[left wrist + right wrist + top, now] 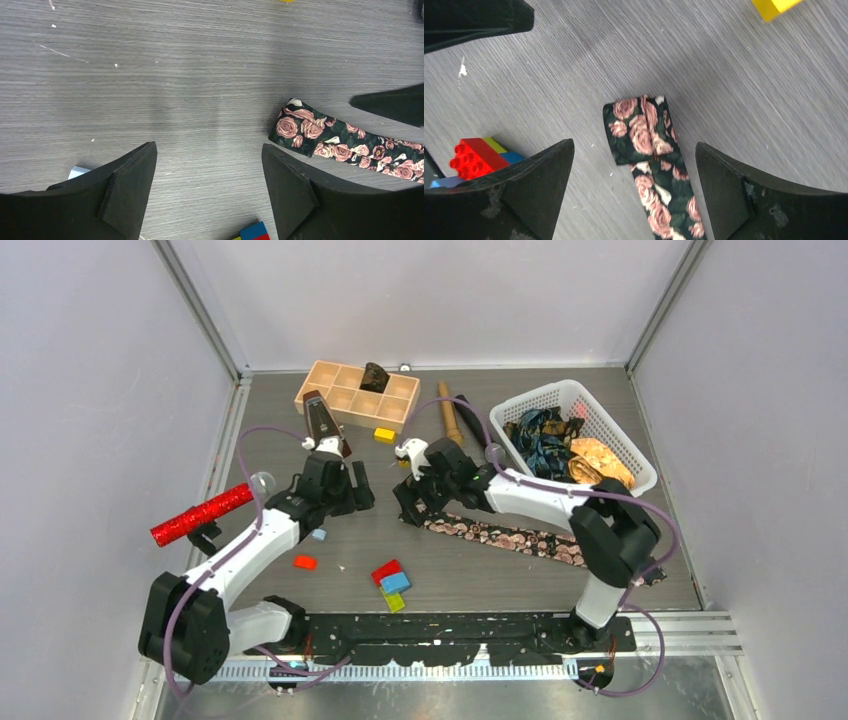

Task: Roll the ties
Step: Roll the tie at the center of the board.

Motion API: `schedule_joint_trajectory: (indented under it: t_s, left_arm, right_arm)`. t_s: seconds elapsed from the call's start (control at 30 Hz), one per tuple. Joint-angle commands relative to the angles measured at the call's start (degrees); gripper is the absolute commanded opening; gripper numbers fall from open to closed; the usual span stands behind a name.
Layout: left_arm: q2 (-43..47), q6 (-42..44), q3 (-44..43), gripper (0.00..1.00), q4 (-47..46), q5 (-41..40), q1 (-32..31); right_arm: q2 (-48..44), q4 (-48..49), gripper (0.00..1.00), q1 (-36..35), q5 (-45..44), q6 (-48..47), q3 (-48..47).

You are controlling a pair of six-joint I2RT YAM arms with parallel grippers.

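A black tie with pink roses (505,537) lies flat on the table, running from the middle out to the right. Its left end (639,127) is folded over once. My right gripper (634,145) hangs open above that folded end, one finger on each side and neither touching it. My left gripper (207,147) is open over bare table just left of the tie's end (300,127), with nothing between its fingers. In the top view the left gripper (362,492) and the right gripper (408,508) face each other closely. A blue-teal tie (540,440) and a golden-orange tie (600,460) lie bunched in the white basket (610,410).
A wooden compartment tray (340,398) at the back holds a dark rolled thing (375,377). A brown pointed object (321,420), a wooden stick (450,412) and a yellow block (384,434) lie nearby. A red glittery microphone (200,515) lies at left. Coloured blocks (390,580) lie near the front.
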State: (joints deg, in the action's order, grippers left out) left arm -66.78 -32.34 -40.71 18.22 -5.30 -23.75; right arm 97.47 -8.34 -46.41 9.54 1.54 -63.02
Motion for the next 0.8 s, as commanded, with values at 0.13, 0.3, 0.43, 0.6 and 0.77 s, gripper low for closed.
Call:
schedule_joint_trajectory:
  t_s: [0.13, 0.3, 0.43, 0.6, 0.77]
  left_arm:
    - [4.35, -0.89, 1.83, 0.80, 0.84, 2.46, 3.46]
    - [4.94, -0.80, 2.29, 0.80, 1.12, 3.55, 4.86]
    - [5.00, -0.81, 2.39, 0.80, 1.18, 4.07, 5.50]
    - [4.22, -0.88, 2.48, 0.80, 1.05, 4.82, 5.90]
    - [3.67, -1.37, 2.73, 0.80, 0.21, 5.04, 6.08]
  right_arm:
    - [8.39, -0.53, 0.99, -0.26, 7.08, -13.62, -10.00]
    - [11.85, -1.30, 0.99, -0.26, 6.85, -14.45, -11.57]
    - [13.35, -2.00, 0.98, -0.26, 5.21, -14.44, -11.49]
    - [14.25, -1.07, 0.96, -0.35, 3.83, -13.55, -9.84]
    - [14.10, -0.19, 0.93, -0.94, 3.87, -12.62, -7.96]
